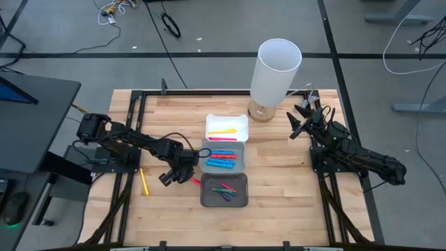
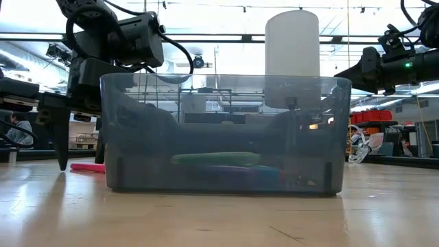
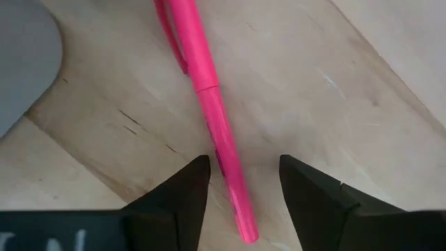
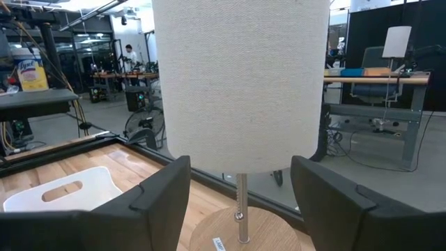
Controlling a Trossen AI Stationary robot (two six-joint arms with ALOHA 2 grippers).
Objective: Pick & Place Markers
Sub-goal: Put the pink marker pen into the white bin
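A pink marker [image 3: 205,90] lies flat on the wooden table, just left of the dark grey tray [image 1: 239,199]. My left gripper [image 3: 240,164] is open and points down over it, one finger on each side of the marker's end; I see no touch. In the low view the fingertips [image 2: 63,161] hang just above the table beside the pink marker [image 2: 86,167]. A yellow marker [image 1: 144,183] lies on the table further left. Other markers rest in three trays. My right gripper [image 1: 298,120] waits open at the table's far right, facing the lamp [image 4: 240,84].
Three trays stand in a row mid-table: a white one [image 1: 240,120] with yellow and pink markers, a grey one [image 1: 241,164] with blue and red ones, and the dark grey one with green and purple ones. A white lamp [image 1: 275,73] stands at the far edge.
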